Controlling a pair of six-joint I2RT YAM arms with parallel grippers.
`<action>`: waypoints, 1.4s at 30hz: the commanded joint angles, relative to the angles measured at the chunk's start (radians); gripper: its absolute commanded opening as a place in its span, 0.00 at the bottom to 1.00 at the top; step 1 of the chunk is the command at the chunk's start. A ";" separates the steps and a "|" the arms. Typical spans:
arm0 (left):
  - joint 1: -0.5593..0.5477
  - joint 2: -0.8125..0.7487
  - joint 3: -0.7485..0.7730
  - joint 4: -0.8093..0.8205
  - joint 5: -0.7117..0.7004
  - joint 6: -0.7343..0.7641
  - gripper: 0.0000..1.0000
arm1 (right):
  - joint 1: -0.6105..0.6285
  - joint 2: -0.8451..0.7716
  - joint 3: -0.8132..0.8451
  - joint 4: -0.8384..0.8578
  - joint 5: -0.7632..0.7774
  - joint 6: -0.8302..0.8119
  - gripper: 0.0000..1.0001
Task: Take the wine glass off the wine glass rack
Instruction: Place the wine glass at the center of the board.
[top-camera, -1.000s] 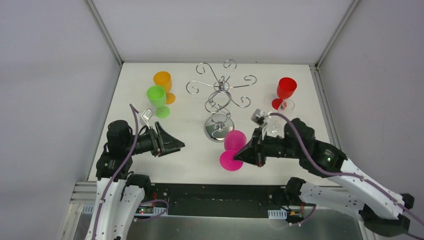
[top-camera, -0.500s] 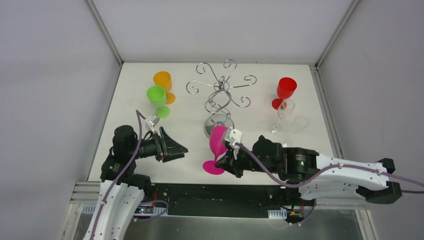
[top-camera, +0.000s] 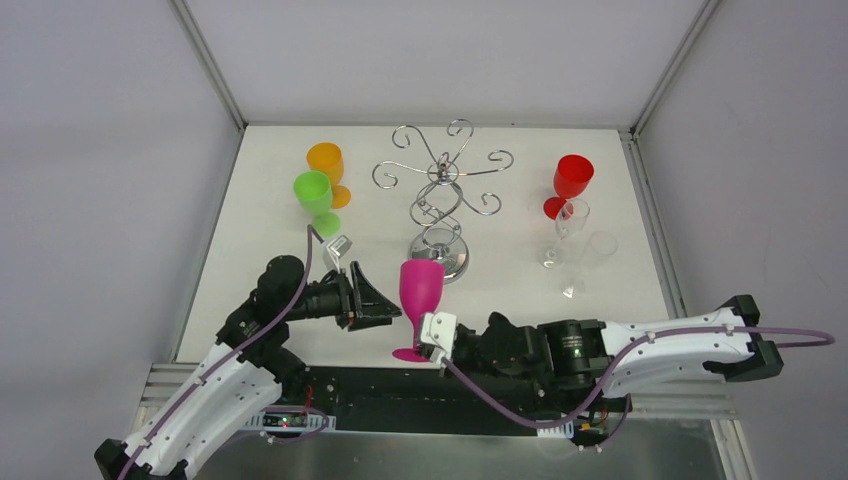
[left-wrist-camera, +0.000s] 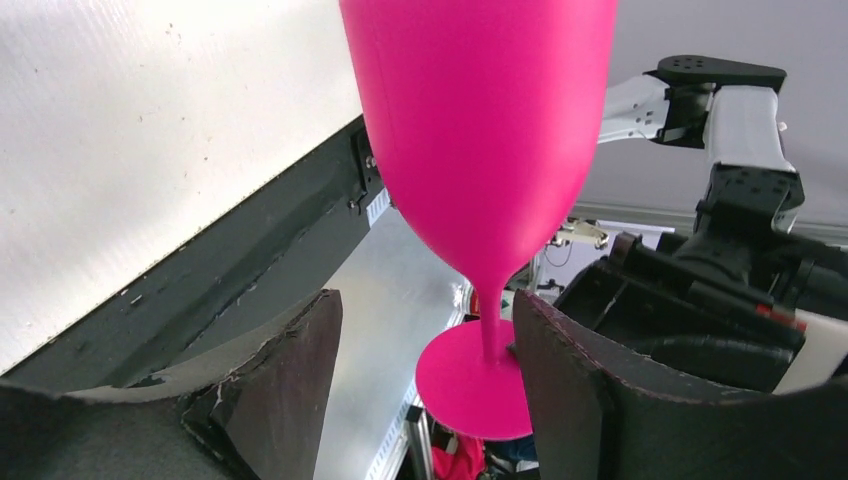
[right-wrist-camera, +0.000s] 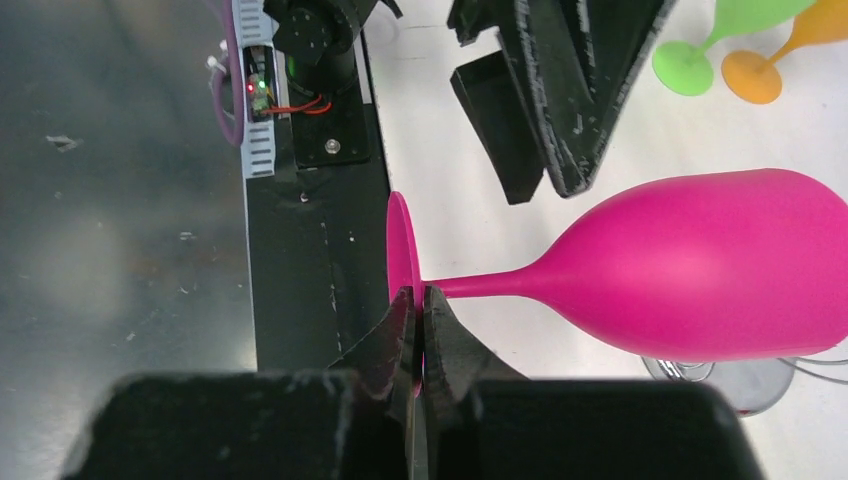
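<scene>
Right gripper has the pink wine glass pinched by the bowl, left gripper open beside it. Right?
Not the bowl. The right gripper pinches the pink wine glass by the rim of its foot, as the right wrist view shows. The left gripper is indeed open beside it.

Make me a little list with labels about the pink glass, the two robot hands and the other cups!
pink wine glass: upright, off the rack, at the table's near edge
right gripper: shut, pinching the glass's foot
left gripper: open, one finger on each side of the stem
wine glass rack: back middle
back left: green glass, orange glass
back right: red glass, clear glass
</scene>
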 joint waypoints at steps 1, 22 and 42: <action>-0.040 0.003 -0.035 0.113 -0.078 -0.062 0.64 | 0.050 0.027 -0.005 0.093 0.109 -0.106 0.00; -0.324 0.061 -0.039 0.201 -0.266 -0.064 0.53 | 0.063 0.069 -0.005 0.173 0.178 -0.111 0.00; -0.406 0.105 -0.045 0.229 -0.319 -0.061 0.05 | 0.065 0.029 -0.031 0.159 0.203 -0.072 0.00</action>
